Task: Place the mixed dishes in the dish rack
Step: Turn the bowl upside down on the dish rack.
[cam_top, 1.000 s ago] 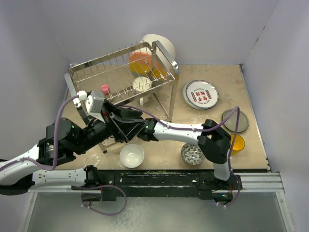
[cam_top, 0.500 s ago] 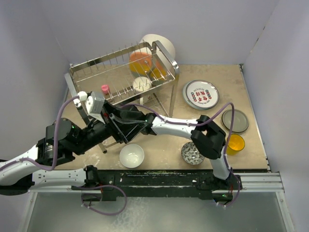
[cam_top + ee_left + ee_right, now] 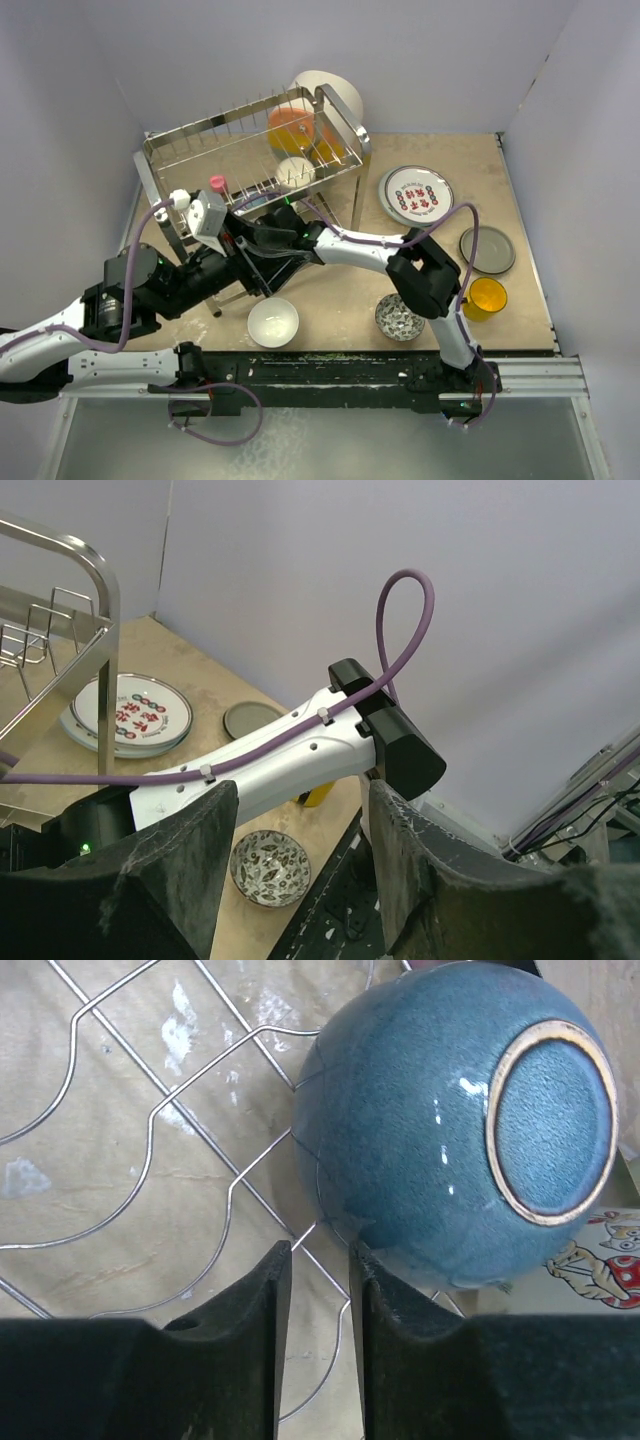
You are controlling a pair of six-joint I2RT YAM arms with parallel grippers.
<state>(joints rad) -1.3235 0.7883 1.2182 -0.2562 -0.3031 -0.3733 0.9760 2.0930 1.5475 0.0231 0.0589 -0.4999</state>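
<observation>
Top external: one white bowl [image 3: 273, 322], one patterned bowl [image 3: 399, 317], one cup [image 3: 484, 296] (yellow).

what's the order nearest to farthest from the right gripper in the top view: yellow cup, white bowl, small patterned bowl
Measured from the right gripper in the top view:
1. white bowl, just in front of it, left of centre.
2. small patterned bowl, further right along the front.
3. yellow cup, out by the far right edge.

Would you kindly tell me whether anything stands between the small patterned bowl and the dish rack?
Yes. The right arm stretches between the small patterned bowl and the dish rack, its elbow close by the bowl.
</observation>
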